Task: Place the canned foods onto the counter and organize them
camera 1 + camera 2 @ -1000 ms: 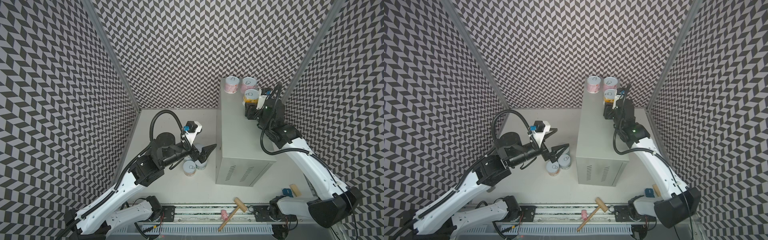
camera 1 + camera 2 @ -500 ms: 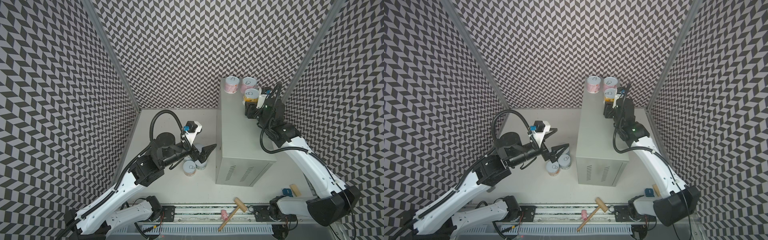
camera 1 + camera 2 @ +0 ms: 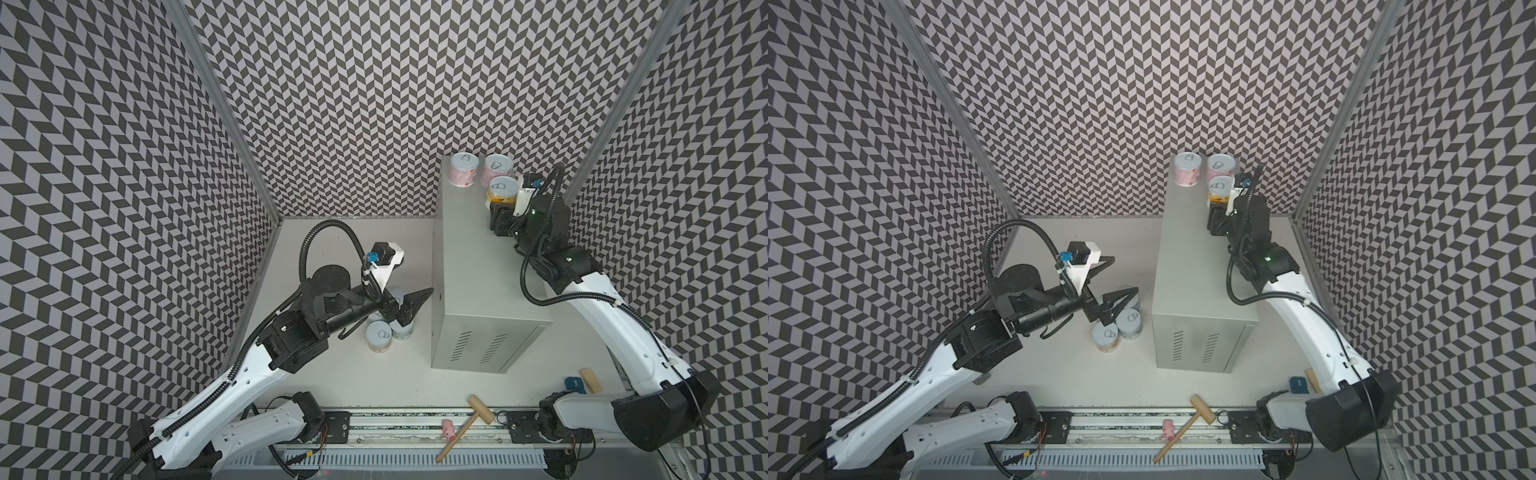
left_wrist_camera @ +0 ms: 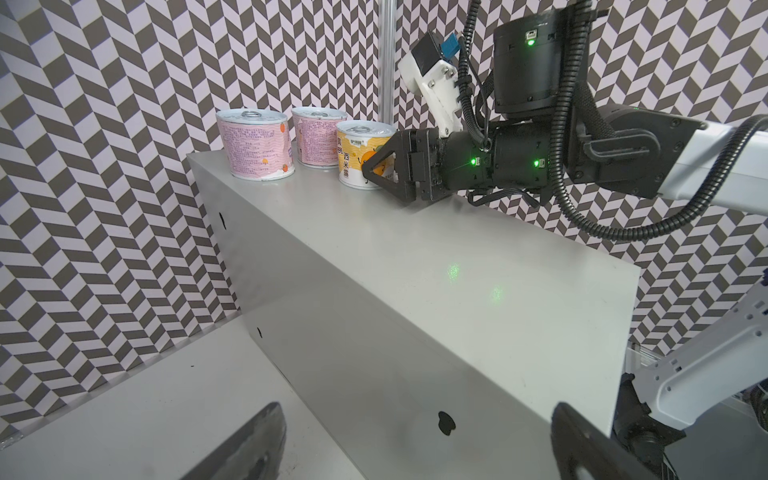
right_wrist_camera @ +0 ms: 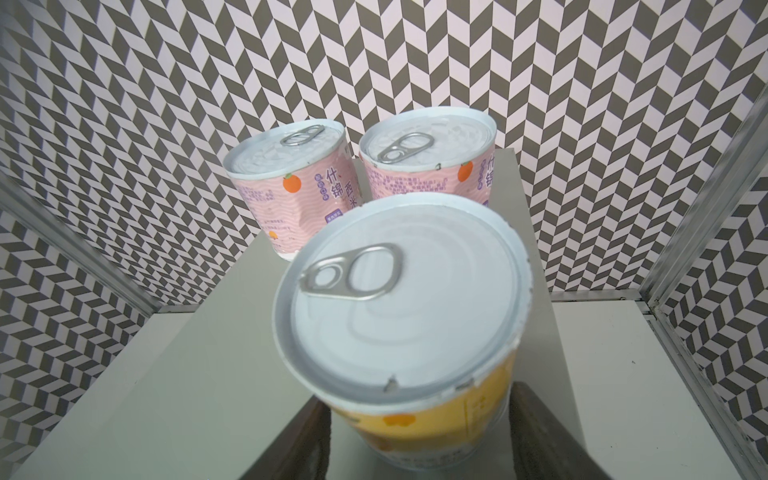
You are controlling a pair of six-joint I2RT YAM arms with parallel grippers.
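A grey counter (image 3: pixel 478 266) stands on a white table (image 3: pixel 332 374) between chevron-patterned walls. At the counter's far end, two pink cans (image 3: pixel 463 170) stand upright side by side. Just in front of them a yellow can (image 3: pixel 500 191) stands upright on the counter top, near its right edge. The right gripper (image 5: pixel 419 453) reaches in low over the counter, with its fingers (image 5: pixel 536 432) on either side of the yellow can's lower half. It is unclear whether they press the can or sit just clear of it. On the table left of the counter, a cluster of loose cans (image 3: pixel 1128 323) stands upright. The left gripper (image 3: pixel 1123 274) hovers above them, fingers spread wide, holding nothing.
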